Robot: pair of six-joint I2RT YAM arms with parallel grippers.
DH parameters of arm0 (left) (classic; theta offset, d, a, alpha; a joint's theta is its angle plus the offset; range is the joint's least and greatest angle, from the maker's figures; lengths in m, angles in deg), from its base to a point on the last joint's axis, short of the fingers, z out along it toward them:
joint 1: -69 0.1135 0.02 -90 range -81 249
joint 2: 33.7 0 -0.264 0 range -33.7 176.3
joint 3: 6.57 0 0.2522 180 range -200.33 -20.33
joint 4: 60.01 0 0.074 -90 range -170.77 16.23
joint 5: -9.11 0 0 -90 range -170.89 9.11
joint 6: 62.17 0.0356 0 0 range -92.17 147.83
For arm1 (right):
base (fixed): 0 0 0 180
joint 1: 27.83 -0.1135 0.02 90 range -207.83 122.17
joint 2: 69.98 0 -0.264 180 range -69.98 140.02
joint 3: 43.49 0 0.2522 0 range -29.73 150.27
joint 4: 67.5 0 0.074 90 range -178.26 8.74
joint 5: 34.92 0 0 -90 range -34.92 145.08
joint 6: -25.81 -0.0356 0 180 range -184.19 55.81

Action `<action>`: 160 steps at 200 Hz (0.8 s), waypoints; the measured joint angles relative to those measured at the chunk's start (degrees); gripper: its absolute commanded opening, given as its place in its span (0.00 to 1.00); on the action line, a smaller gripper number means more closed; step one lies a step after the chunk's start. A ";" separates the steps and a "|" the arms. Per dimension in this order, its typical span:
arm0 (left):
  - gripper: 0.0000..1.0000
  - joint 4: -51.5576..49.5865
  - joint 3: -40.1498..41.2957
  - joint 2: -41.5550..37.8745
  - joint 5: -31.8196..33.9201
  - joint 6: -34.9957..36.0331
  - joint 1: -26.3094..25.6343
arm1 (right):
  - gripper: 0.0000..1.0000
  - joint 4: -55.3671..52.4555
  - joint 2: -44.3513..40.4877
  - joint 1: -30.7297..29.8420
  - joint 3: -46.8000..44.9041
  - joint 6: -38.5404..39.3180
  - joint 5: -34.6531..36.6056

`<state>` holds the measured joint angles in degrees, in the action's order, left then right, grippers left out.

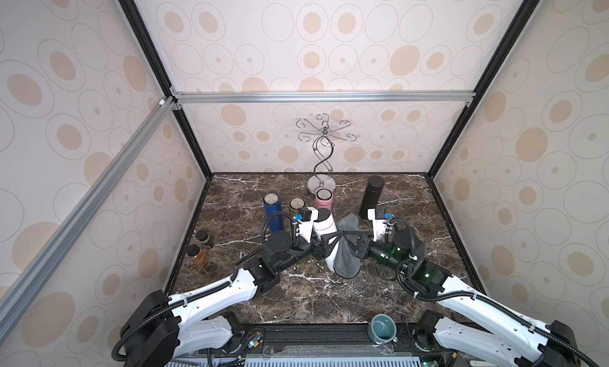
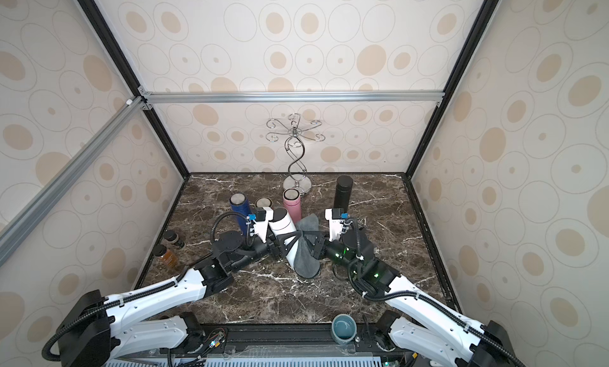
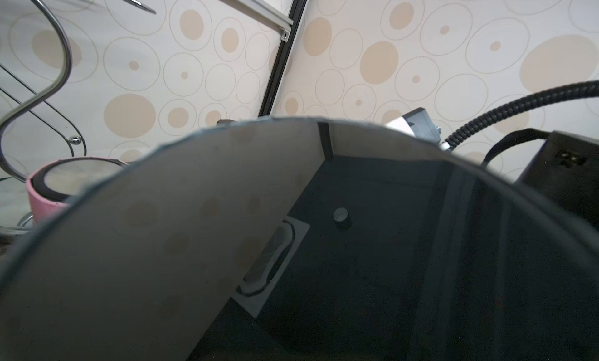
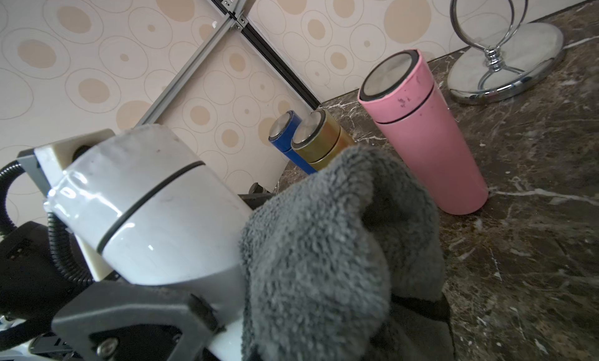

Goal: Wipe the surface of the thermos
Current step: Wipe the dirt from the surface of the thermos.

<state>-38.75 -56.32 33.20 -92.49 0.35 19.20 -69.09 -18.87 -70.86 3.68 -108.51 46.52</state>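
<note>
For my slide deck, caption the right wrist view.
Gray cloth against the tilted white thermos, pink thermos upright beyond.

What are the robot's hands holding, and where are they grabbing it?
Left gripper clamps the white thermos around its middle. Right gripper pinches the gray cloth near its middle, against the thermos.

I take the white thermos (image 1: 324,228) as my mark. Just behind it the blue thermos (image 1: 273,213), olive thermos (image 1: 296,206) and pink thermos (image 1: 323,199) crowd close, with the chrome stand (image 1: 322,184) behind the pink one: no way through. Behind it to the right the black thermos (image 1: 372,197) stands apart, bare marble between. The grey cloth (image 1: 347,253) hangs against the white thermos's right side. Well to its left, 2 jars (image 1: 197,255) sit near the wall. In front, the tabletop (image 1: 296,302) lies open to the teal cup (image 1: 384,329).
</note>
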 measured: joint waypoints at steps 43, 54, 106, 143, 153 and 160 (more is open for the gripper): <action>0.00 1.16 -0.50 3.87 -2.34 0.28 -0.92 | 0.00 -8.15 -6.73 -0.55 -6.91 -0.31 4.59; 0.00 1.66 -1.44 4.87 -2.51 0.48 -1.27 | 0.00 -11.87 -9.25 -0.76 -8.55 -0.46 6.82; 0.00 2.21 -8.24 9.99 -0.09 4.11 -4.55 | 0.00 -28.15 -23.39 -0.28 -11.85 -1.95 18.95; 0.00 -0.55 -14.71 16.02 5.66 8.55 -7.52 | 0.00 -31.50 -23.67 2.43 -11.85 -3.02 22.14; 0.00 -1.42 -16.48 17.92 7.34 9.73 -8.00 | 0.00 -32.76 -21.94 2.95 -11.43 -3.13 22.73; 0.00 -1.99 -17.81 19.28 8.59 10.56 -8.28 | 0.00 -33.90 -20.41 3.23 -10.86 -3.21 23.32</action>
<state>-40.73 -74.14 52.47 -83.90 10.90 10.92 -102.99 -39.29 -67.62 -7.18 -111.72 69.85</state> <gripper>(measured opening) 0.660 0.085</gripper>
